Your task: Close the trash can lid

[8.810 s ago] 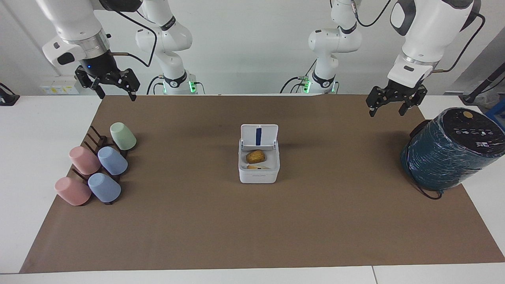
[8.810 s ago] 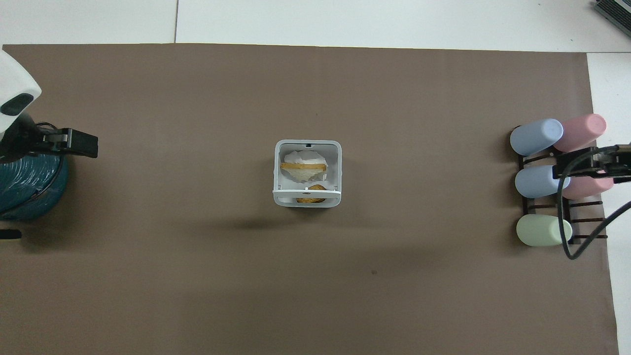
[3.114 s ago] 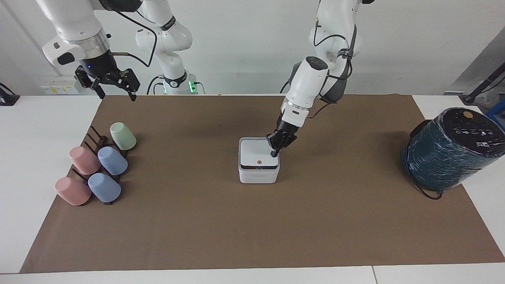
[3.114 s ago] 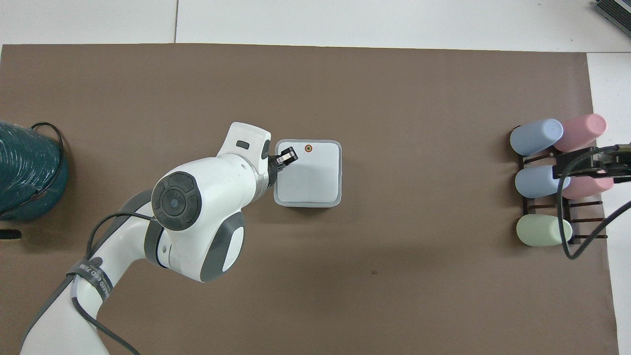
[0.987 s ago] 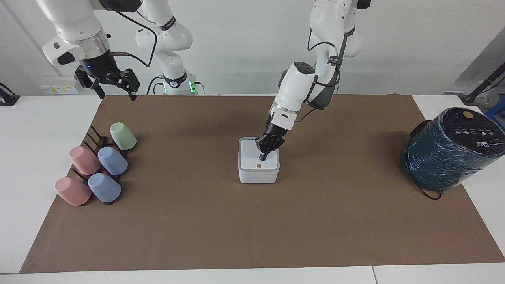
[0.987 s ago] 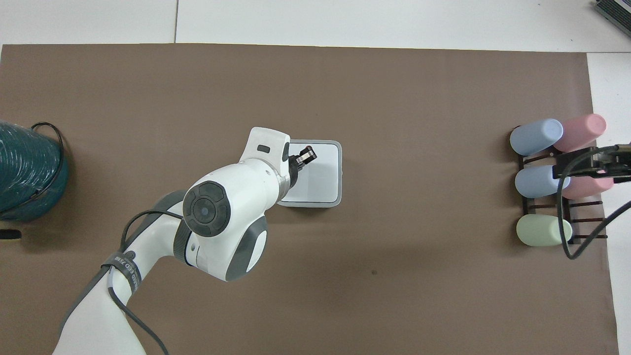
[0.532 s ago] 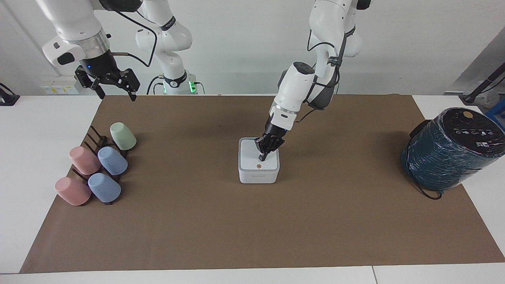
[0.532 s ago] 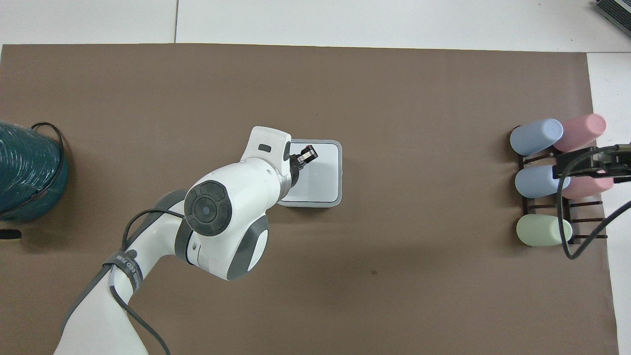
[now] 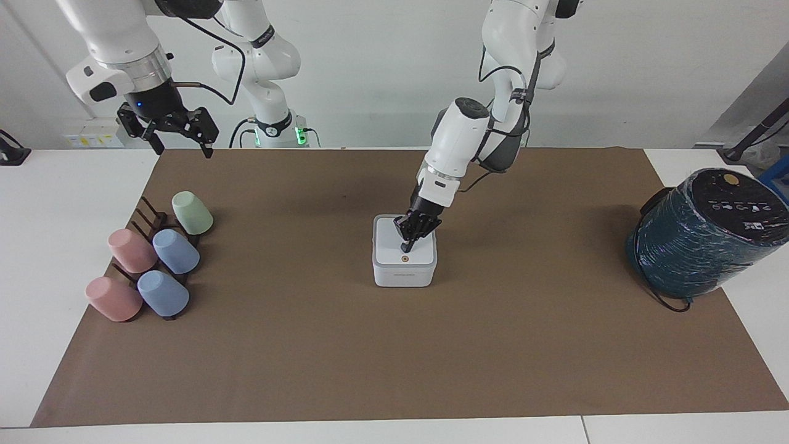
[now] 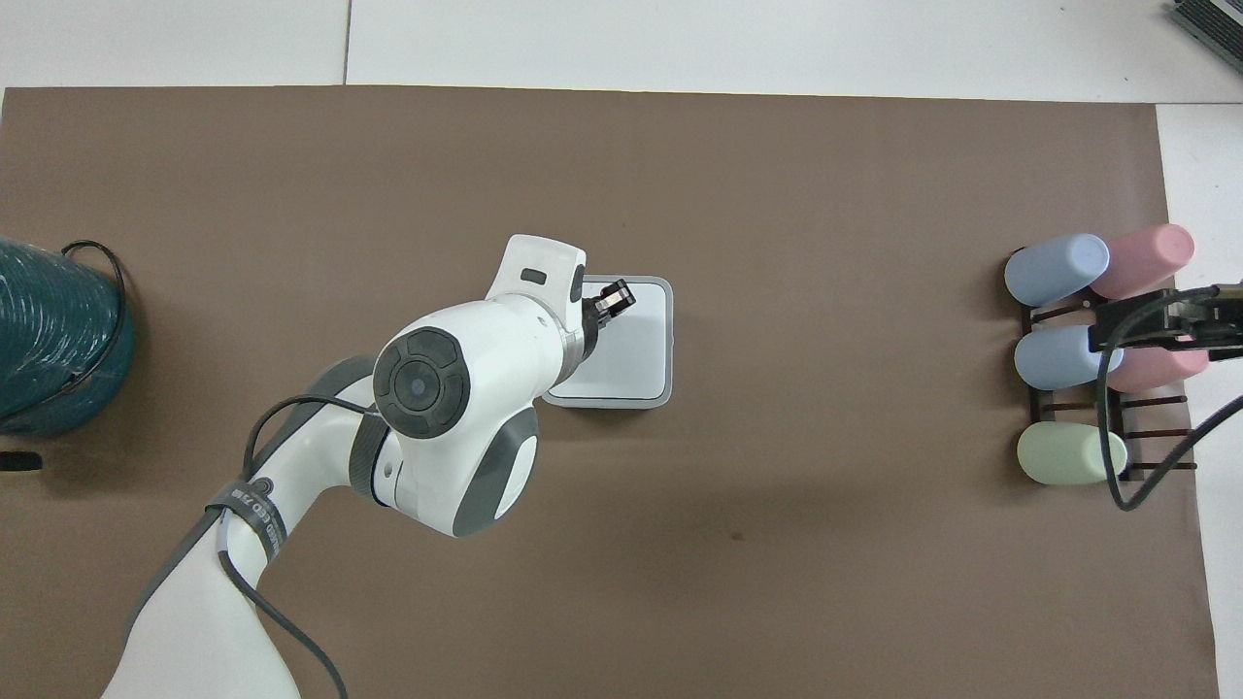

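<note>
Sitting at mid-frame on the brown mat, the trash can has its lid lying flat and closed. The left gripper, fingers together and empty, touches the lid. At upper left the right gripper waits, fingers spread.

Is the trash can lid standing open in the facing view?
No, the lid lies flat on the trash can, orange dot up, with the left gripper on it.
</note>
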{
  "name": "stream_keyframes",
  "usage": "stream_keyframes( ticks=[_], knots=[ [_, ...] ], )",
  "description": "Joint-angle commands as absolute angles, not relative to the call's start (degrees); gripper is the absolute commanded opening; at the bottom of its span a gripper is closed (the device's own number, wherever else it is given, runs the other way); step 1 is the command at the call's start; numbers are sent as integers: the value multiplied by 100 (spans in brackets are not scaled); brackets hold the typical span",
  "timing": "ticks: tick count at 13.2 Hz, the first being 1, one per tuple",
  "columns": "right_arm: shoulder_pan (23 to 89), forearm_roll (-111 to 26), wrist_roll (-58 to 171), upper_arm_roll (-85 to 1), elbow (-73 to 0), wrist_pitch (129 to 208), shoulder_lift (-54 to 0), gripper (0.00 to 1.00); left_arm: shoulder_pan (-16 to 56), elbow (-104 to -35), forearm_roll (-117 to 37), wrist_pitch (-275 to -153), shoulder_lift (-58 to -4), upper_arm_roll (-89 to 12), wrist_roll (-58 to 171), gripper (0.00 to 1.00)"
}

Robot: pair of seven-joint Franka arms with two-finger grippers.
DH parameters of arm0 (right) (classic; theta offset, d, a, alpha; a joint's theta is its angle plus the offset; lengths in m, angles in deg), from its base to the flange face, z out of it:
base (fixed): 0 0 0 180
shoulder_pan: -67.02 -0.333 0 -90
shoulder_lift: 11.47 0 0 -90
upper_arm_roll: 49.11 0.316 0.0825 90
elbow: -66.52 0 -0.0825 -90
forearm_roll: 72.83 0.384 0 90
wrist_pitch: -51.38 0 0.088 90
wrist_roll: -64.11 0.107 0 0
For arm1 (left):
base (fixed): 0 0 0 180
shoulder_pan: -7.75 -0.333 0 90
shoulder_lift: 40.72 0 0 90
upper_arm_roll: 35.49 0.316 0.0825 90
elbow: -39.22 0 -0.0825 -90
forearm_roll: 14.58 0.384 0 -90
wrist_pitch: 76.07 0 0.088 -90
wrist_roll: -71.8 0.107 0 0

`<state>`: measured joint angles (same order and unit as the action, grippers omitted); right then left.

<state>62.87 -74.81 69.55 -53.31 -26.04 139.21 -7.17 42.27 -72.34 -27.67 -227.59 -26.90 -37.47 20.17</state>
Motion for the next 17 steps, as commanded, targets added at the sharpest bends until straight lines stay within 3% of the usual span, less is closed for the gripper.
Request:
stream_keyframes(
  ticks=[1, 10, 17],
  knots=[
    [6306, -7503, 6859, -5306, -2691, 13892, -611, 100, 4247, -6855, -2856, -21892, -2753, -3655, 2021, 0],
    [6306, -7494, 6859, -5306, -2699, 13892, -611, 100, 2869, -5493, -2486, -18790, -3157, -3664, 2967, 0],
    [6306, -7503, 6859, -5306, -2691, 13892, -611, 100, 1707, -5421, -2031, -17285, -3878, -3655, 5631, 0]
  ],
)
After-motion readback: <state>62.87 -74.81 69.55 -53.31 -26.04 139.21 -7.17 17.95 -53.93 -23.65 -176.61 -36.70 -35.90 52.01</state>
